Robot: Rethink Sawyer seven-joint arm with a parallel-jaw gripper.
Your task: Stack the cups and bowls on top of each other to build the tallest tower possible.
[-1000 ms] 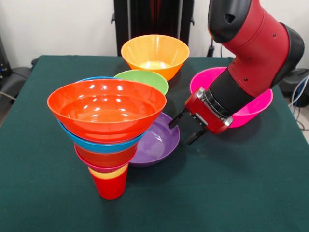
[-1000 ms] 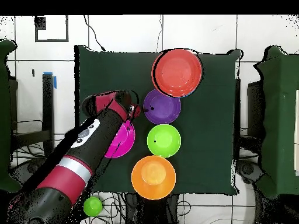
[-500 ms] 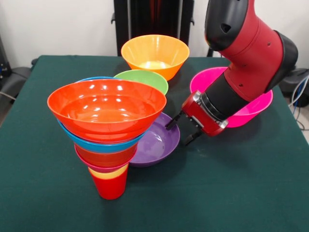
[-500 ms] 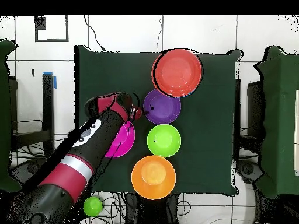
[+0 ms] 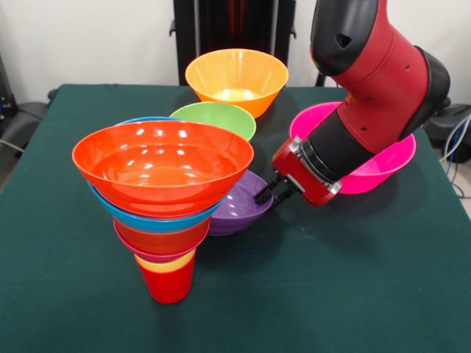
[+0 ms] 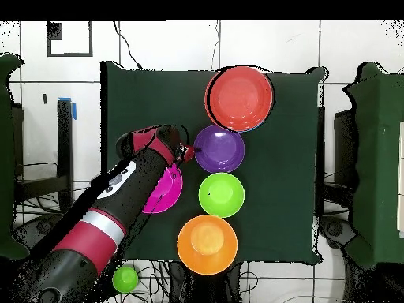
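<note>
Take the tower (image 5: 163, 198) as the landmark; it stands at the left of the front view. It is already well grown: a red cup (image 5: 168, 282) as its foot, a yellow cup rim (image 5: 166, 263) showing just above that, then a crimson-pink bowl (image 5: 158, 250), an orange one, a blue bowl (image 5: 158, 218) and a wide orange-red bowl (image 5: 163, 165) on top. So six vessels appear stacked, though the nested ones show only their rims and the count could be off.

Just right of the tower, close against its upper bowls, the purple bowl (image 5: 241, 203) sits tilted, its right rim at the gripper (image 5: 269, 193). The black fingertips look drawn narrow about that rim; the front view suggests a pinch on it, but the contact itself is too small to see for certain. The overhead view shows the same meeting of gripper (image 6: 187, 150) and purple bowl (image 6: 218, 147).

Behind the tower and a little right sits the green bowl (image 5: 214, 119), and beyond that the light orange bowl (image 5: 236, 79). Furthest right of the tower, partly behind the arm, is the magenta-pink bowl (image 5: 375, 166).

Judged from this, four bowls are left to add, the purple one seemingly next.
</note>
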